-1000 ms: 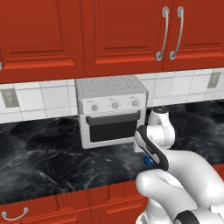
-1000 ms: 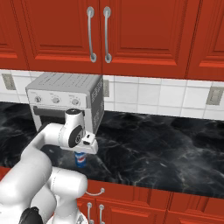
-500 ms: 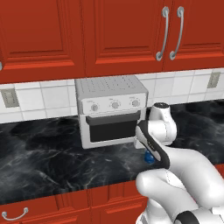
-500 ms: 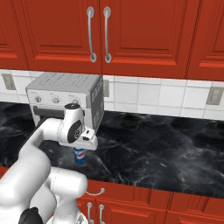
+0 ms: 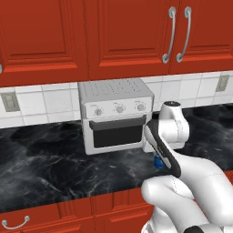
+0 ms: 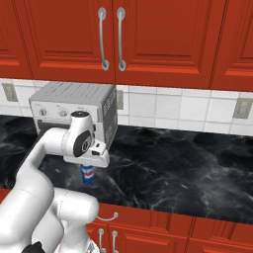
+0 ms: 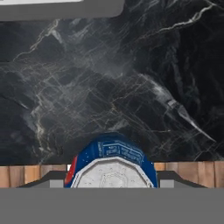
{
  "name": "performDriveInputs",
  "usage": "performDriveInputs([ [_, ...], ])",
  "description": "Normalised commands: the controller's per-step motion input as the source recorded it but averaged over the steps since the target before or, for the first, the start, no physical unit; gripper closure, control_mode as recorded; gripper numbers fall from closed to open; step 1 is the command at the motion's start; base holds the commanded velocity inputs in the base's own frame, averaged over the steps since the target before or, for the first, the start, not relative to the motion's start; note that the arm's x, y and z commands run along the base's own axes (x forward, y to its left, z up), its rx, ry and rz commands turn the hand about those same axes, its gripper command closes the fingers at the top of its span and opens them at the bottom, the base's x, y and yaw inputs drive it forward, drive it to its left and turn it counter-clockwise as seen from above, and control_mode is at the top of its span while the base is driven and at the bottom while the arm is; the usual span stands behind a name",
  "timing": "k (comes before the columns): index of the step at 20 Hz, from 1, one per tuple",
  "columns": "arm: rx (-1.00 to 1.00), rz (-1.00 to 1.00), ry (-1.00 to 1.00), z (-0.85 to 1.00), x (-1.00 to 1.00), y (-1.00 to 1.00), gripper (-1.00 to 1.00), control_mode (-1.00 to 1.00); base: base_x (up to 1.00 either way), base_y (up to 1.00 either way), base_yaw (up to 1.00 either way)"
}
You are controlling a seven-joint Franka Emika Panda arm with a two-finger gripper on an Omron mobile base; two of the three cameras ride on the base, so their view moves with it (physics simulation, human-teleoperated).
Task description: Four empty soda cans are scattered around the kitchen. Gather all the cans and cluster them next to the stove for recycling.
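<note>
Black marbled bench (image 6: pixel 188 168) carries a silver toaster oven (image 5: pixel 116 116) against its back edge; near the front edge, the fingers (image 7: pixel 113 181) are clamped on the blue soda can (image 6: pixel 89 174), upright before the oven.

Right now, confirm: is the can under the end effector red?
No, the soda can below the end effector is blue, hanging above the black countertop.
</note>
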Motion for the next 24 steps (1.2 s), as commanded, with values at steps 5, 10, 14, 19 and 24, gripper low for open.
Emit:
performDriveInputs([
  [5, 0.0, 0.0, 0.0, 0.08, -0.44, -0.15, 1.0, -1.0, 0.0, 0.0, 0.0],
  [10, 0.0, 0.0, 0.0, 0.07, -0.28, -0.21, 1.0, -1.0, 0.0, 0.0, 0.0],
  [14, 0.0, 0.0, -0.02, 0.09, -0.02, -0.09, 1.0, -1.0, 0.0, 0.0, 0.0],
  [19, 0.0, 0.0, -0.01, 0.16, 0.0, -0.01, 1.0, -1.0, 0.0, 0.0, 0.0],
  [24, 0.0, 0.0, 0.0, 0.13, 0.0, 0.0, 1.0, 1.0, -0.08, -0.03, 0.0],
])
